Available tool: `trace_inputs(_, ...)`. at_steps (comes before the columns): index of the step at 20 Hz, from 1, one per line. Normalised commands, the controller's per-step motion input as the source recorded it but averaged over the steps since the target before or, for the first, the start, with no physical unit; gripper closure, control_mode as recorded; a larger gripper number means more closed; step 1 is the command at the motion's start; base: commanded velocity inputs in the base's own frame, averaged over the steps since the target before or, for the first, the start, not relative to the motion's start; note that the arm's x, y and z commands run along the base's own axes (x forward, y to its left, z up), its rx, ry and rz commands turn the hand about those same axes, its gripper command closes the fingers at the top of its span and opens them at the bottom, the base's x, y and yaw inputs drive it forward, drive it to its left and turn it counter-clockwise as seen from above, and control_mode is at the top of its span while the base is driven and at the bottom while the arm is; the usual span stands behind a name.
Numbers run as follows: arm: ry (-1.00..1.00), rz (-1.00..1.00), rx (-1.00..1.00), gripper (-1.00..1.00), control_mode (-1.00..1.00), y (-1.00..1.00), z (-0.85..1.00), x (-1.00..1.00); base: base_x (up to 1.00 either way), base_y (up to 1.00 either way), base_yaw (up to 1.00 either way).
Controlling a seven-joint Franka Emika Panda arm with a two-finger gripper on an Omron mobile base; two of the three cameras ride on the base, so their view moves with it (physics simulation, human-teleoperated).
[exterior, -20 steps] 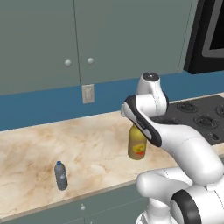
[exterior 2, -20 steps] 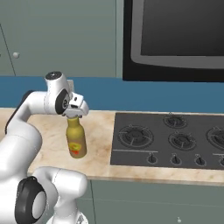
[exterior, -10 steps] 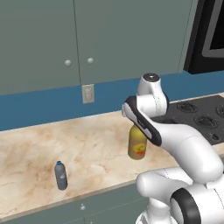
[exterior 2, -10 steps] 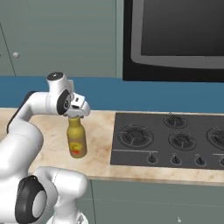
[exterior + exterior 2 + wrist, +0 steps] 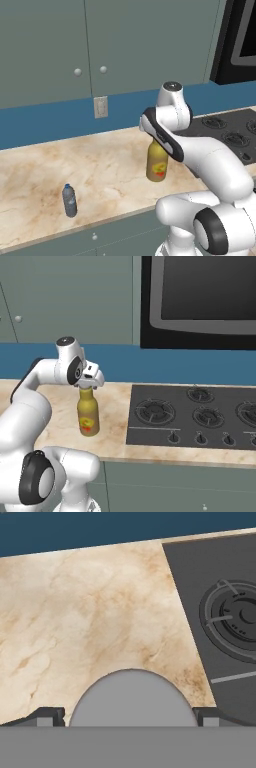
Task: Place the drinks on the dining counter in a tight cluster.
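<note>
Left base view: amber bottle (image 5: 157,162) upright on the beige wall counter (image 5: 100,160), yellow-red label too small to read; small water bottle (image 5: 69,200) well apart, near the front edge. Right base view: gripper (image 5: 89,382) directly over the bottle's top, beside the black cooktop (image 5: 195,416). Hand view: grey cap (image 5: 131,698) between the fingertips (image 5: 50,716) — jaws closed on it.

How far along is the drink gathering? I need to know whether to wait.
Nothing looks done: the amber bottle and small water bottle stand on the wall counter by the cooktop. In hand: the gripper is closed on the amber bottle's cap. Carrying and clustering remain.
</note>
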Motion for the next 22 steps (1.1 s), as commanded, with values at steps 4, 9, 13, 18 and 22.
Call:
trace_inputs(4,0.00,0.00,0.00,-1.00,-1.00,0.00,0.00,0.00,0.00,0.00,0.00)
trace_inputs(9,0.00,0.00,0.00,-1.00,-1.00,0.00,0.00,0.00,0.00,0.00,0.00)
trace_inputs(13,0.00,0.00,0.00,1.00,-1.00,0.00,-0.01,0.00,0.00,0.00,0.00)
trace_inputs(18,0.00,0.00,0.00,1.00,-1.00,0.00,0.00,0.00,0.00,0.00,0.00)
trace_inputs(22,0.00,0.00,0.00,1.00,-1.00,0.00,-0.01,0.00,0.00,0.00,0.00)
